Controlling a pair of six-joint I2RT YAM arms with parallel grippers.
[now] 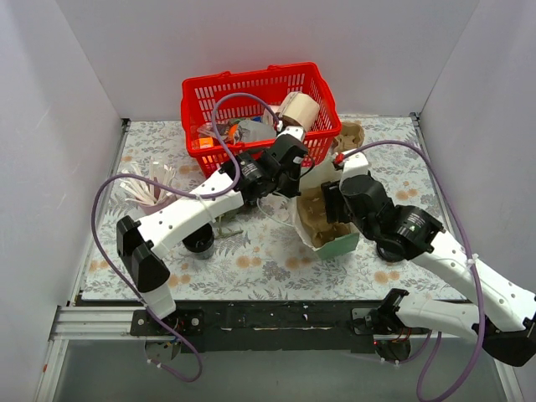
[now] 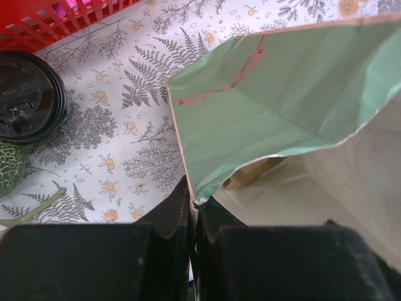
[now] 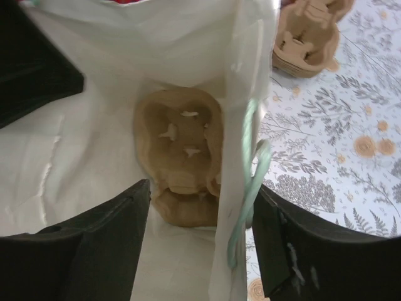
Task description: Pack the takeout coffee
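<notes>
While your left gripper (image 2: 193, 204) pinches the bag (image 2: 294, 81) by its rim, your right gripper (image 3: 200, 191) stands open over the cup tray (image 3: 182, 150) inside.

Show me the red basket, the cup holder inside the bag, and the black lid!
red basket (image 1: 194, 113): top view, its left wall.
cup holder (image 3: 185, 150): right wrist view, its middle.
black lid (image 2: 25, 97): left wrist view, its flat top.
</notes>
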